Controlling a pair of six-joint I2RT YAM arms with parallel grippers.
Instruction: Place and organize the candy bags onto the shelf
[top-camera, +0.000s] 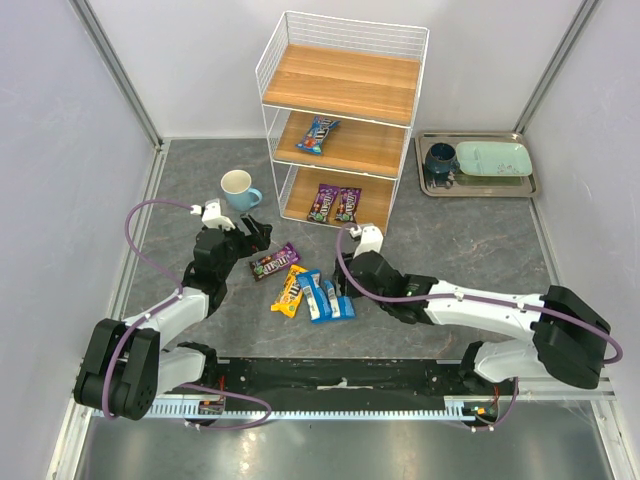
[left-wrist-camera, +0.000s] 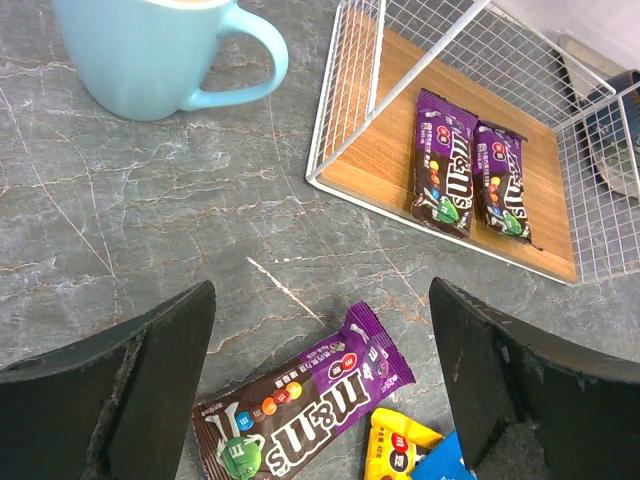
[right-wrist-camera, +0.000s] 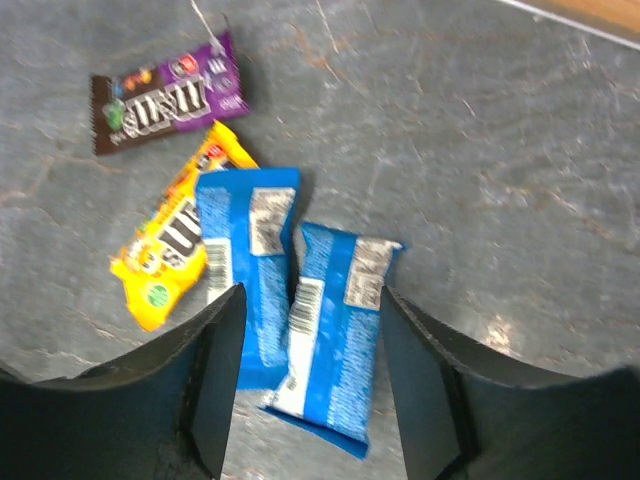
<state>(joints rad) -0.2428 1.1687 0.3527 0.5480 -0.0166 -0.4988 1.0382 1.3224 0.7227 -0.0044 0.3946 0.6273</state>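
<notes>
Right claw (right-wrist-camera: 312, 300) hangs spread and empty over two blue candy bags (right-wrist-camera: 250, 270), side by side on the marbled surface (top-camera: 460, 240) toward its near edge, with a yellow bag (right-wrist-camera: 175, 245) tucked against them. Glossy film, likely light, limp and slippery; pinch one across its narrow middle. Left claw (left-wrist-camera: 322, 290) gapes empty above a purple bag (left-wrist-camera: 305, 405). Wood-and-wire shelf (top-camera: 340, 80) at the far edge holds three.

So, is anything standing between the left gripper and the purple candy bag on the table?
Nothing visible does. The left gripper is open over the purple candy bag, and nothing lies on or across the bag. The blue mug stands well off to the side, and the yellow bag lies beside the purple one, not on it.
</notes>
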